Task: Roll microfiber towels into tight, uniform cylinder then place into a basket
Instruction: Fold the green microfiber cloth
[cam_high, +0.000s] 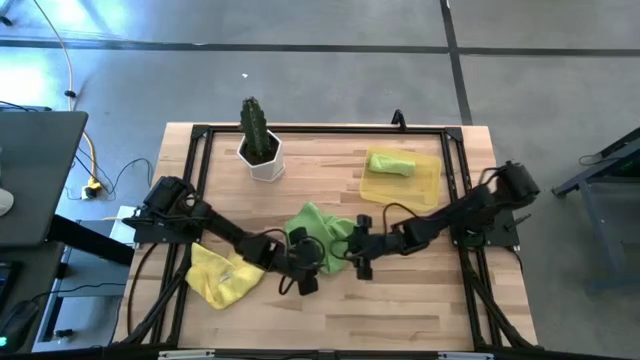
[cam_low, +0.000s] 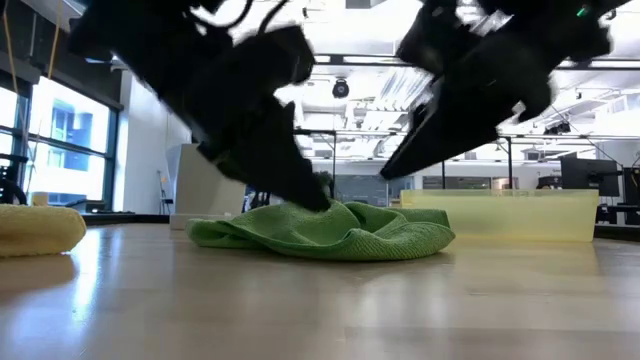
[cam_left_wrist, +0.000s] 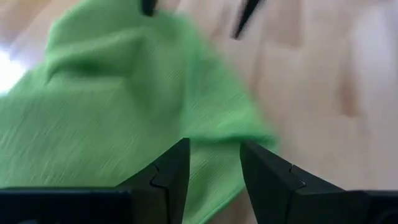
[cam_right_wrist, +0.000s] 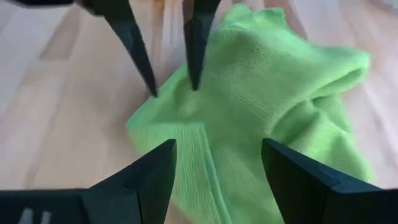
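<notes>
Both claws, jaws apart, meet at crumpled green towel (cam_high: 318, 228)

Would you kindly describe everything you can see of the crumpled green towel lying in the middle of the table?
The green towel is a lime, finely ribbed soft cloth, lying unrolled in a low rumpled heap with folds on the wooden table, mid-table between the yellow towel and the basket. The left gripper, jaws open, has its fingertips on one edge; the right gripper, also open, sits at the opposite side.
</notes>
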